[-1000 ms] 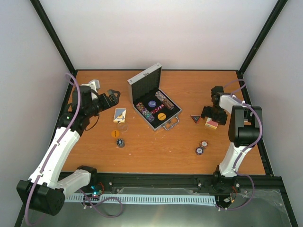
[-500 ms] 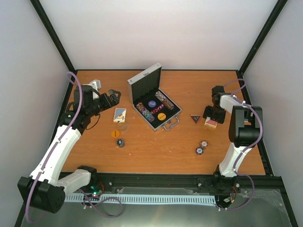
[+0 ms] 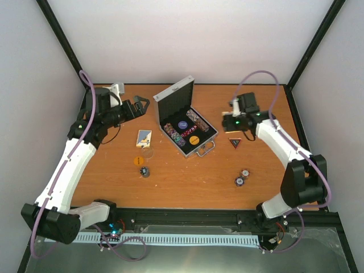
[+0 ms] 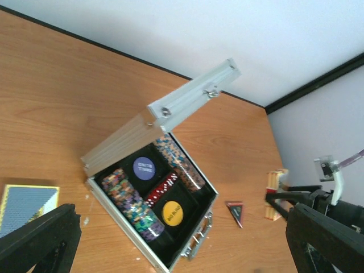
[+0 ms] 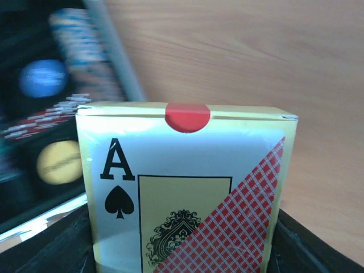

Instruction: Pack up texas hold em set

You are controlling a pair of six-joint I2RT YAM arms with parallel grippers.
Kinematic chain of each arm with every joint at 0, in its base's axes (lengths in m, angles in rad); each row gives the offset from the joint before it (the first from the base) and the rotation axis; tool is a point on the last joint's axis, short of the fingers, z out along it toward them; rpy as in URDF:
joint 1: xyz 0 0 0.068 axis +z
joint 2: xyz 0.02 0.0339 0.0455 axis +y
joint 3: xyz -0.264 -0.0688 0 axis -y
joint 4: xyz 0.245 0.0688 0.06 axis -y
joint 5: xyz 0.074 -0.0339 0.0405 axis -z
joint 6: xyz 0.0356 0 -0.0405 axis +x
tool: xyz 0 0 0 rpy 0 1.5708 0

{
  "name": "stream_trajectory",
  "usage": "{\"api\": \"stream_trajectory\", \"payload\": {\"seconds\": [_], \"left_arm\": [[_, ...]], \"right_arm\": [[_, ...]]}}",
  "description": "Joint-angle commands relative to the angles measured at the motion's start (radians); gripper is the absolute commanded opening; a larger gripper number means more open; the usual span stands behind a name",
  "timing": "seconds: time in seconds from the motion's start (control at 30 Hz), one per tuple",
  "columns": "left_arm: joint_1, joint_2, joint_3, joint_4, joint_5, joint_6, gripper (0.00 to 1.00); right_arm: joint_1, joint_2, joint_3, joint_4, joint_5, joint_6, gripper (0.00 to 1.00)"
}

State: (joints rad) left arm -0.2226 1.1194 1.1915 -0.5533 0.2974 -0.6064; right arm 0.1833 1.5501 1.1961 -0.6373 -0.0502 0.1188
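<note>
The silver case (image 3: 200, 149) lies open mid-table with its lid (image 3: 173, 98) up. Its black lining holds rows of multicoloured chips (image 4: 129, 202), red dice, a purple disc (image 4: 144, 167) and an orange disc (image 4: 172, 212). My right gripper (image 3: 227, 123) is shut on a red-backed card box (image 5: 187, 187) and holds it above the table just right of the case; the box also shows in the left wrist view (image 4: 274, 193). My left gripper (image 3: 139, 106) is open and empty, raised left of the lid. A blue card box (image 3: 144, 138) lies left of the case. A dark triangular token (image 3: 235, 142) lies to its right.
An orange disc (image 3: 138, 161), a clear disc (image 3: 148, 152) and a dark chip (image 3: 145, 171) lie in front of the blue box. Two small chip piles (image 3: 242, 177) lie at the near right. Black frame posts and white walls bound the table.
My right gripper has lifted the red card box off the table at the right and swung it left to the case's edge. My left gripper has moved slightly farther back and right.
</note>
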Motion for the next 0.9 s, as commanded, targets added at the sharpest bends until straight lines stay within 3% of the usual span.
{"api": "stream_trajectory", "payload": {"seconds": [0.0, 0.3, 0.57, 0.73, 0.87], "left_arm": [[-0.057, 0.079, 0.131, -0.128, 0.077, -0.016, 1.0], [-0.162, 0.152, 0.182, -0.031, 0.364, -0.128, 0.99], [-0.186, 0.214, 0.162, -0.044, 0.484, -0.111, 0.96], [-0.227, 0.255, 0.168, -0.067, 0.511, -0.092, 0.87], [-0.261, 0.29, 0.181, -0.094, 0.506, -0.075, 0.74]], "right_arm": [[0.192, -0.102, -0.008, 0.112, -0.099, -0.126, 0.62], [0.448, -0.193, -0.014, 0.167, -0.205, -0.258, 0.59], [0.552, -0.226, -0.022, 0.177, -0.226, -0.339, 0.59], [0.585, -0.213, -0.004, 0.162, -0.222, -0.375, 0.59], [0.598, -0.2, 0.015, 0.151, -0.213, -0.387, 0.59]]}}
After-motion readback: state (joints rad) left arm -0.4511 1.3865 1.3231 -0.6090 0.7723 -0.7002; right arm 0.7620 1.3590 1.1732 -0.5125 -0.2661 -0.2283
